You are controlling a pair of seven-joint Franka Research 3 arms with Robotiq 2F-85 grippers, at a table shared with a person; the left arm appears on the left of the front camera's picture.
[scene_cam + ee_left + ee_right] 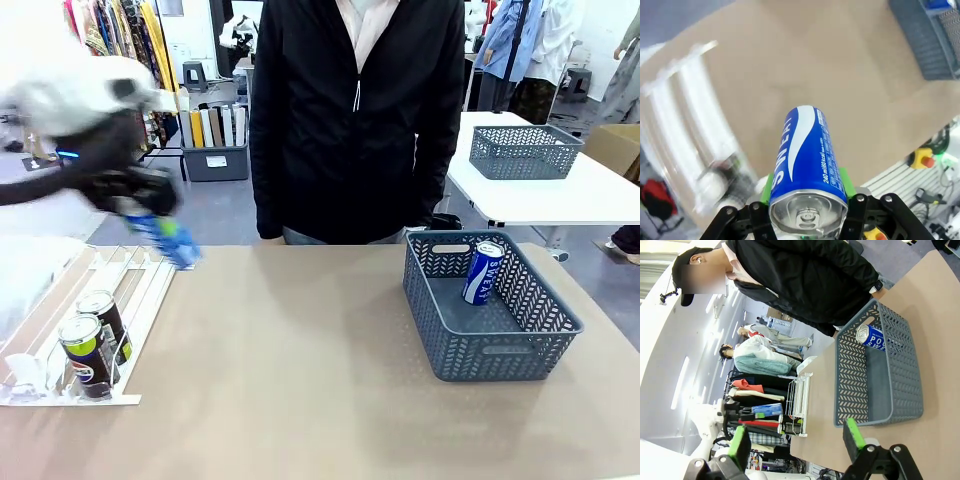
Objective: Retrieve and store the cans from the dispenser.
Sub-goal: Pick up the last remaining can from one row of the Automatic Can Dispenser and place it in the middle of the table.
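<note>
Clamping the left pincer (807,186) on a blue can (805,145) over the dispenser (140,285), with a second blue can (483,272) in the grey basket; holding the right pincer (796,435) apart; leaving two black cans (95,340) racked.

The left arm (95,120) and its blue can (165,236) are blurred.

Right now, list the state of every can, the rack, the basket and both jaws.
Held blue can, clamped in the left jaws, off the table.
Other blue can, tilted inside the basket.
Two black cans, upright in the rack, at its near end.
Left jaws, shut on the held blue can.
Right jaws, open, empty.
</note>
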